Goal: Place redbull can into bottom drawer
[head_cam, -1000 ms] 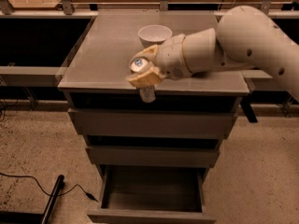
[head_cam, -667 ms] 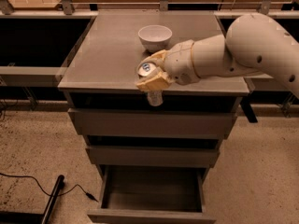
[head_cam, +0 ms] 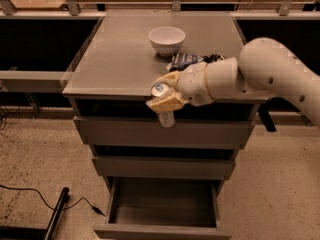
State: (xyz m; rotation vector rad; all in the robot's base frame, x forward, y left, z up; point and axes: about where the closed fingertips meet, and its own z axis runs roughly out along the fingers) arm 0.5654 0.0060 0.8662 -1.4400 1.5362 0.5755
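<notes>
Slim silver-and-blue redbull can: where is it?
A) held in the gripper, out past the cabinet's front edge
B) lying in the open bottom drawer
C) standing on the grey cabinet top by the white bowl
A: the gripper is shut on the redbull can, holding it in front of the cabinet's top edge, with the open bottom drawer below.

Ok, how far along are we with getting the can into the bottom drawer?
Done: the lowest grey drawer stands open, and the slim silver-and-blue metal can is off the grey cabinet top. In hand: the gripper is shut on the can, holding it at the cabinet's front edge, high above the drawer. Left: lower it into the drawer and release.
</notes>
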